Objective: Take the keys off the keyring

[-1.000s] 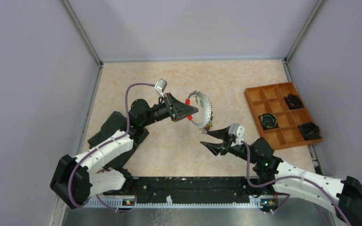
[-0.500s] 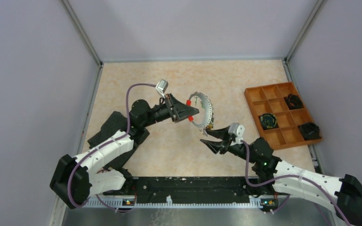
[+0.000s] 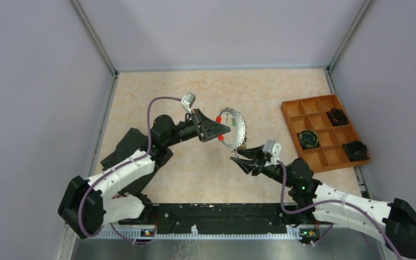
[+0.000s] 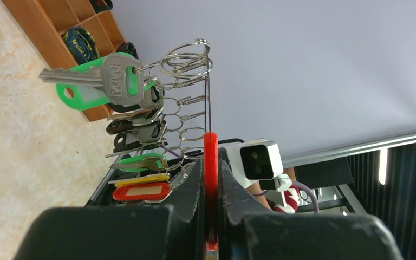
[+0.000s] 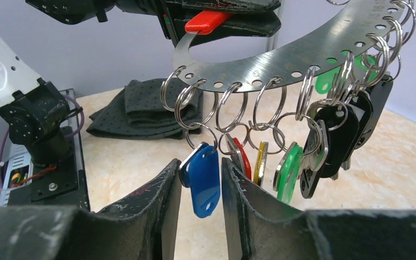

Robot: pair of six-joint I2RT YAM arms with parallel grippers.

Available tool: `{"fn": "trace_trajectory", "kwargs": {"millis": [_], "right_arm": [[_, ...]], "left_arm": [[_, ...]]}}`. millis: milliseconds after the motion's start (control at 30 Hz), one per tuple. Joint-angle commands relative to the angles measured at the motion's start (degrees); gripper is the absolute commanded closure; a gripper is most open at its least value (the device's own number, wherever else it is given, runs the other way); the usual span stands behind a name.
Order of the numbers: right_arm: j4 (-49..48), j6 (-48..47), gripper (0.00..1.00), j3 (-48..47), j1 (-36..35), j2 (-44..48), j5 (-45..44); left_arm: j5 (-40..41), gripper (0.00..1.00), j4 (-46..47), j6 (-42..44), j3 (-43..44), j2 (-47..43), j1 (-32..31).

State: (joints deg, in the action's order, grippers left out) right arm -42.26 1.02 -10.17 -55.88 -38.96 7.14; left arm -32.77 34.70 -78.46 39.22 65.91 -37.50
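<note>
My left gripper (image 3: 220, 129) (image 4: 210, 158) is shut on the red sleeve of the keyring (image 3: 238, 130) (image 4: 210, 142), holding the ring up off the table. The ring is a flat grey perforated band (image 5: 281, 60) with many small split rings hanging from it. The keys hang in a row: blue (image 5: 203, 181), red (image 5: 242, 158), yellow (image 5: 260, 162), green (image 5: 290, 169) and black (image 5: 337, 136). My right gripper (image 3: 238, 160) (image 5: 200, 169) sits just under the ring. Its fingers (image 5: 160, 189) flank the blue key, and a narrow gap still shows on one side.
An orange compartment tray (image 3: 291, 117) stands at the right and holds black coiled objects (image 3: 307, 140). A folded dark cloth (image 5: 146, 108) lies behind the ring in the right wrist view. Grey walls enclose the table on three sides.
My right gripper has crept up towards the ring and its fingers have narrowed around the blue key. The left gripper has tilted the ring slightly and kept its grip.
</note>
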Motion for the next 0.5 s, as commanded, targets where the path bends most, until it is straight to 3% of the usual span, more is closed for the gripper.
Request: {"fn": "trace_trajectory", "kwargs": {"millis": [0,467], "right_arm": [[-3.8,-0.5,0.69,-2.8,-0.5,-0.6,-0.1],[-3.3,1.4,0.78,-3.4,-0.6,-0.6,1.4]], "left_arm": [[-0.6,1.00,4.7,-1.7,1.6,-0.1,-0.6],[0.4,1.00,5.0,-1.8,0.6,0.1,-1.4]]}}
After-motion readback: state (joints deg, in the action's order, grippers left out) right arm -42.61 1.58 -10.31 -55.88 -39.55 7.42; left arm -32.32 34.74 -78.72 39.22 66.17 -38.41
